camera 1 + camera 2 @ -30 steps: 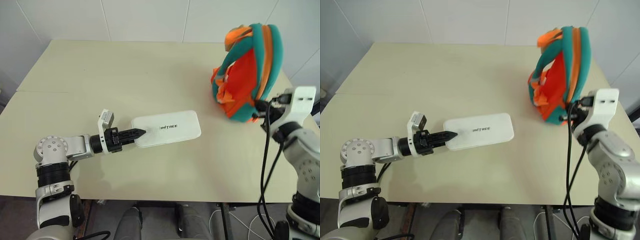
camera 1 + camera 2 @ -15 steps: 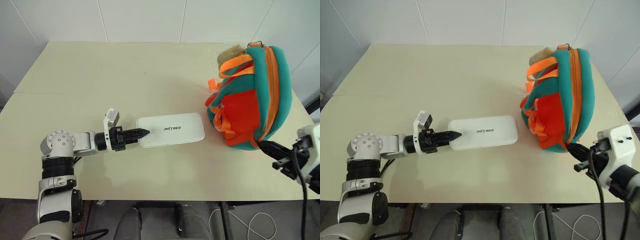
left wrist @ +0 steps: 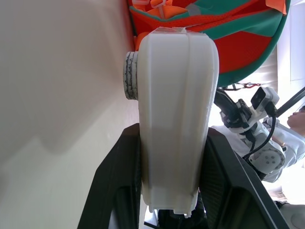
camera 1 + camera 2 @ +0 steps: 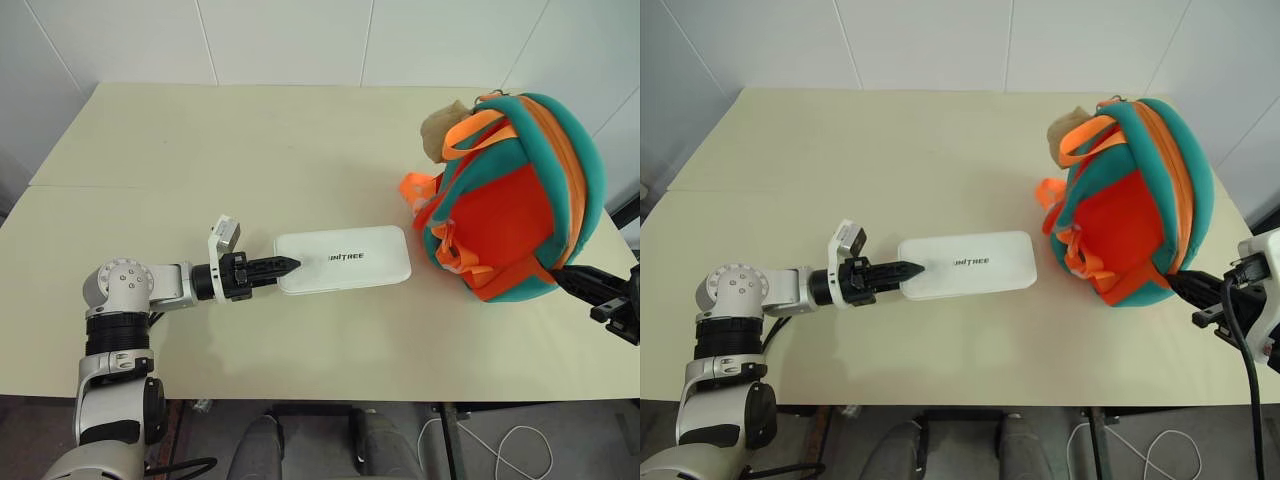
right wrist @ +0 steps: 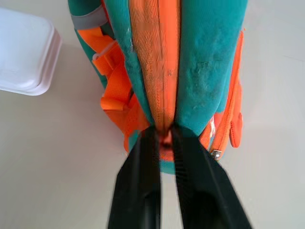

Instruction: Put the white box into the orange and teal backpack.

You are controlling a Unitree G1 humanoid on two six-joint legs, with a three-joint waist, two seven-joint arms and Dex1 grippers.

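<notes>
White box is held level just above the table, roughly mid-table, dark lettering facing up, long side running left-right. Its left end sits between the left gripper fingers, which are clamped on that end w/ one finger on either face; left wrist view shows the box squeezed between both black fingers, so fingers narrow & holding it. Left arm reaches in level from the left side of the table.

Orange and teal backpack rests on the table's right part, near the box's right end but apart from it, orange panel facing the box, teal trim around, orange straps bunched on the near-left side. Beige fluffy pom-pom at its far upper-left corner.

Right gripper sits at the pack's near-right lower edge. In the right wrist view its two fingers stand slightly apart either side of the orange zip strip on the pack; can't tell if they actually pinch anything.
</notes>
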